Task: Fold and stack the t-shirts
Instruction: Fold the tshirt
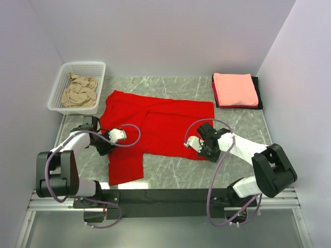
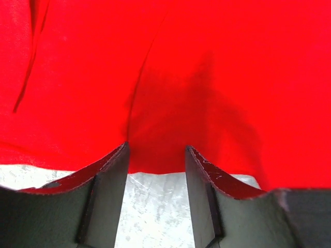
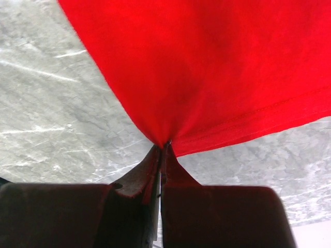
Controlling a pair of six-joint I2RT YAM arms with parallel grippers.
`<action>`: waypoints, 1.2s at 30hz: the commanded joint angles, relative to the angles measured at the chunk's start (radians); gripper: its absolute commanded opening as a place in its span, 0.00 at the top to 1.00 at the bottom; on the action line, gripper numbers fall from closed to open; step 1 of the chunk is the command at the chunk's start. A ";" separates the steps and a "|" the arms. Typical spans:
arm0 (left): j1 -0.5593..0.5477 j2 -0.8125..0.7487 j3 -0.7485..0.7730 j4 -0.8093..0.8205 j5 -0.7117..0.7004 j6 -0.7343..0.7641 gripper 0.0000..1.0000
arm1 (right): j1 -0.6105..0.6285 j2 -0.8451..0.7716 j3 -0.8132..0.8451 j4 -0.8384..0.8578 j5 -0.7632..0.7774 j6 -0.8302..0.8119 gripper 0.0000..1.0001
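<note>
A large bright red t-shirt (image 1: 160,124) lies spread on the marble table, one part hanging toward the near edge. My left gripper (image 1: 107,150) is at its left edge. In the left wrist view the gripper (image 2: 156,155) is open, its fingers (image 2: 111,173) on either side of the red shirt's edge (image 2: 170,103), with bare table between them. My right gripper (image 1: 201,154) is at the shirt's near right corner. In the right wrist view the gripper (image 3: 164,145) is shut on the hemmed corner of the red shirt (image 3: 207,67), which is pulled into a peak.
A folded stack stands at the back right: a salmon-pink shirt (image 1: 235,89) on top, a black one (image 1: 257,95) and a dark red edge beneath. A white mesh basket (image 1: 62,77) at the back left holds a crumpled tan shirt (image 1: 80,92). Walls close in on three sides.
</note>
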 commanded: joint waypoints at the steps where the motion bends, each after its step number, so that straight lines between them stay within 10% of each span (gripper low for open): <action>1: -0.008 0.017 -0.029 0.030 -0.031 0.070 0.51 | -0.022 0.016 0.036 0.008 0.013 -0.007 1.00; 14: -0.051 -0.095 -0.060 -0.177 -0.049 0.163 0.99 | -0.068 -0.024 0.033 -0.022 0.010 -0.032 1.00; 23: -0.007 -0.198 0.115 -0.520 0.062 0.195 0.99 | -0.152 -0.207 0.067 -0.157 -0.068 -0.110 1.00; 36: 0.087 0.038 0.394 -0.605 0.153 0.180 0.99 | -0.295 -0.049 0.251 -0.184 -0.122 -0.214 1.00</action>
